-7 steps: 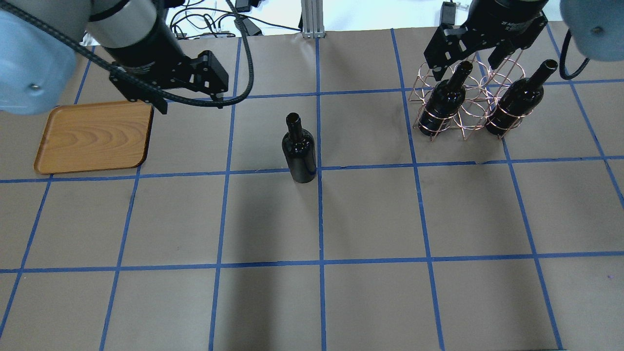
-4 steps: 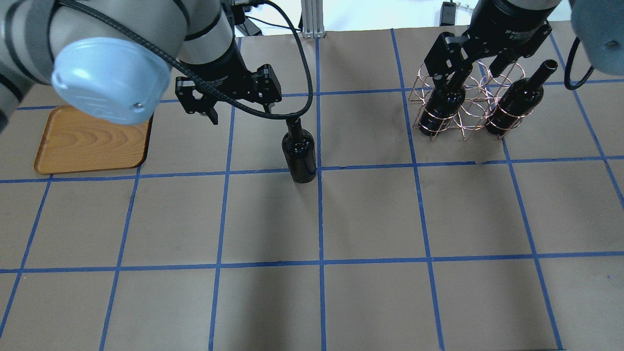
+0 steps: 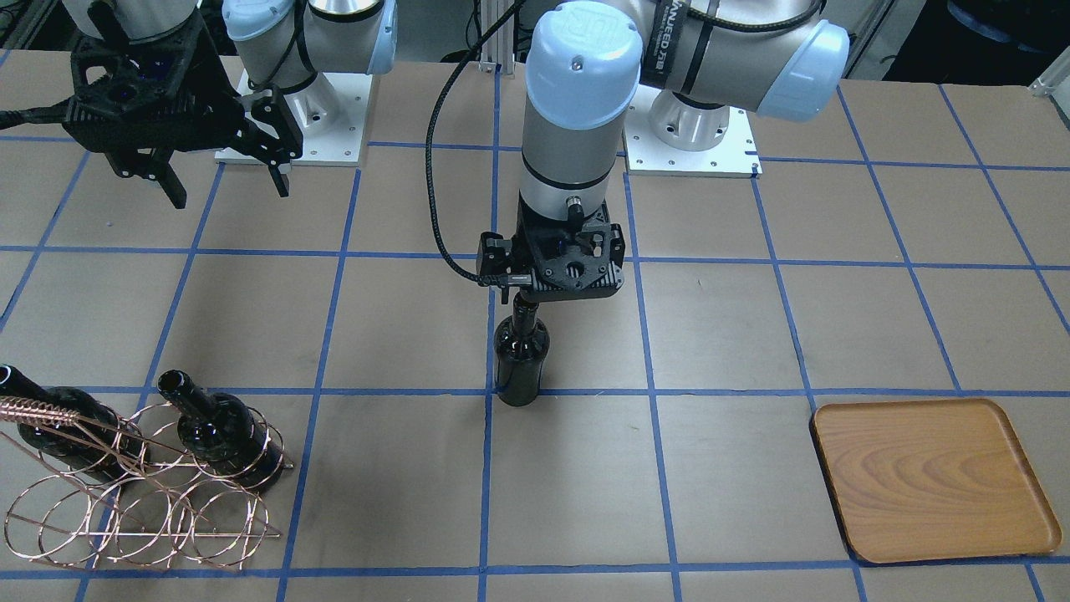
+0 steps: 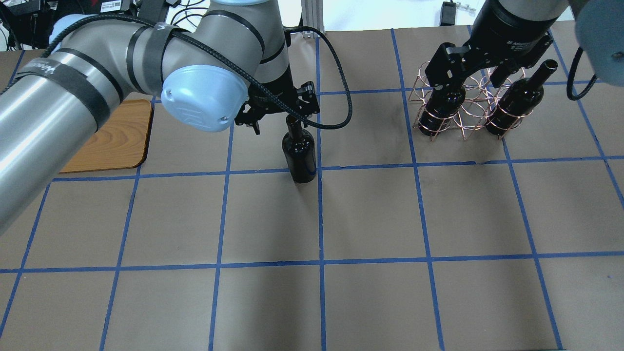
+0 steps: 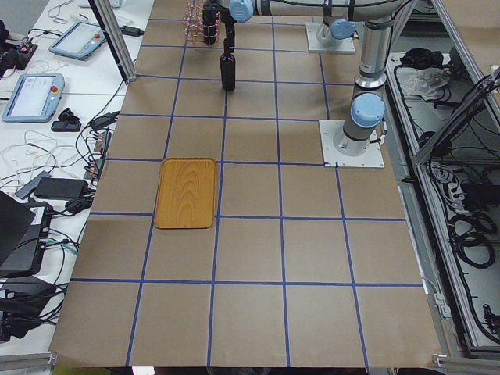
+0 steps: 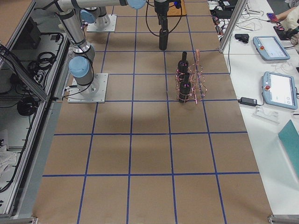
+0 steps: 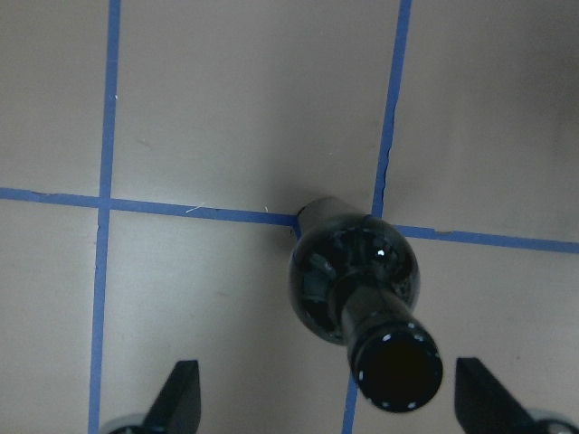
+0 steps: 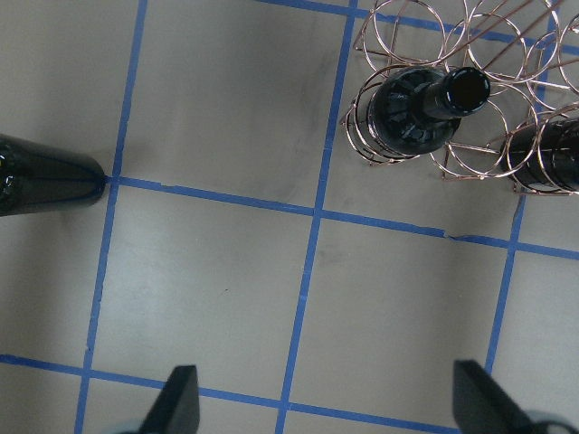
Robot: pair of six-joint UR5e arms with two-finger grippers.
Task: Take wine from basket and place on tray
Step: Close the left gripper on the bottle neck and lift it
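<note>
Brown paper table, blue tape grid | left gripper spread (over upright wine) — right gripper spread

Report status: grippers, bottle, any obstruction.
Left gripper open, straddling the neck of the upright wine bottle, mid-table. Right gripper open, high by the basket, two bottles in it. Nothing seen between bottle and tray.

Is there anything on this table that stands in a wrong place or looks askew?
One wine bottle stands upright alone at mid-table, neither in the basket nor on the tray; the open left gripper hangs over its neck. Nothing looks spilled or broken.
</note>
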